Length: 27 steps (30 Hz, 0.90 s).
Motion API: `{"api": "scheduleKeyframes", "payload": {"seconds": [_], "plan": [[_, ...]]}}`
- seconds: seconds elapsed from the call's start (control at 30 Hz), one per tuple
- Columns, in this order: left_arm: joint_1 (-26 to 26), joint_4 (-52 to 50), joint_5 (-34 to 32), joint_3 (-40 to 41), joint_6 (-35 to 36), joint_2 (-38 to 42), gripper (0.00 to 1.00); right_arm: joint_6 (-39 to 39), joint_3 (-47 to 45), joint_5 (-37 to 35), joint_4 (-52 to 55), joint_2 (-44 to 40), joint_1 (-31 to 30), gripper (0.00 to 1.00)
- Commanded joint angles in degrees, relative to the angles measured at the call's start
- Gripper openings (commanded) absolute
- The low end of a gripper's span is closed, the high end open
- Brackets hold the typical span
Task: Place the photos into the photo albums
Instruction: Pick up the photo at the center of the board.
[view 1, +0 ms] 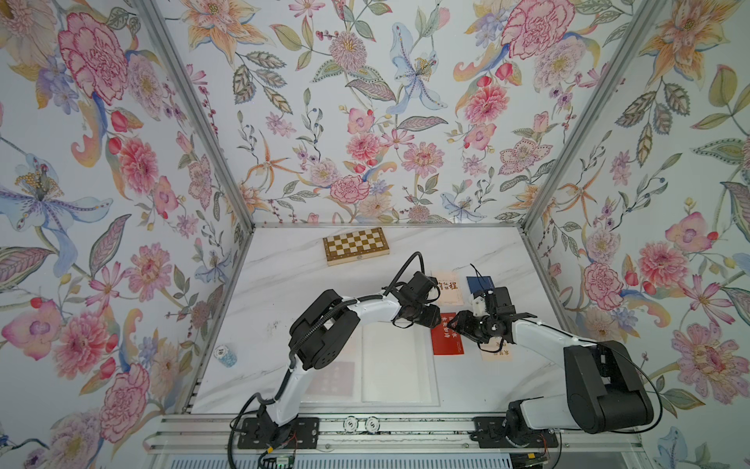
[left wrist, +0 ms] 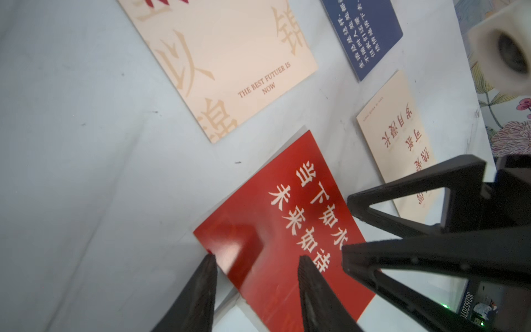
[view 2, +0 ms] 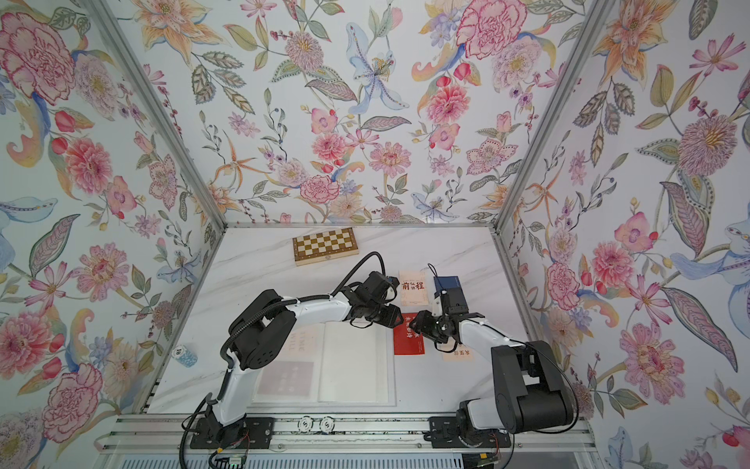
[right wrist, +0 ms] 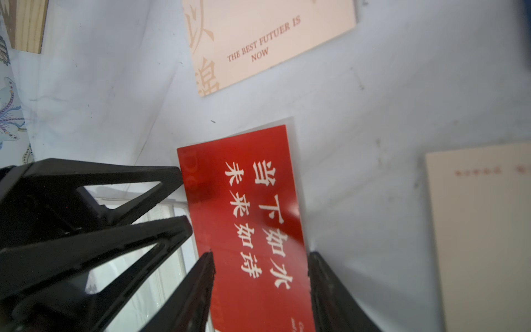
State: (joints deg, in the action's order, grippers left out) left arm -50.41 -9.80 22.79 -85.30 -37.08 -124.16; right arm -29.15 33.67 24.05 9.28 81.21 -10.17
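Both spread, pinching nothing. My right claw (right wrist: 262,255) straddles the red photo (right wrist: 258,186), flat on the desk (right wrist: 373,115). My left claw (left wrist: 257,257) is poised at its corner, likely to steady the lift.

Under my right tool (right wrist: 261,258) the red photo (right wrist: 258,201) runs off the picture's edge, and I can't tell whether the fingers (right wrist: 201,287) pinch its sides. Beyond it the cream photo (right wrist: 267,34) is cropped. In both top views my left arm (view 1: 324,325) hides part of the photo album (view 1: 397,365), and the right tool covers much of the navy photo (view 1: 479,282).
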Motion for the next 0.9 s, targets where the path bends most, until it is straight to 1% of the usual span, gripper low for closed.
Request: {"api": "scheduleKeyframes", "payload": {"seconds": [0.0,0.33,0.63,0.87], "plan": [[-0.4,-0.8,1.4,-0.7,-0.9,-2.2,0.45,-0.9,-2.0,1.3,0.2,1.6,0.3,0.55],[-0.5,0.5,2.1,0.1,-1.9,-2.4,0.45,-3.1,-4.1,7.5,-4.4,-3.1,3.0,0.52],[-0.4,1.6,2.3,0.9,-2.6,-2.4,0.45,-5.9,-5.5,11.1,-7.8,-7.9,3.8,0.51],[0.0,3.7,3.6,2.3,-4.0,-2.3,0.44,-8.0,-6.4,12.7,-10.2,-9.5,3.9,0.5]]}}
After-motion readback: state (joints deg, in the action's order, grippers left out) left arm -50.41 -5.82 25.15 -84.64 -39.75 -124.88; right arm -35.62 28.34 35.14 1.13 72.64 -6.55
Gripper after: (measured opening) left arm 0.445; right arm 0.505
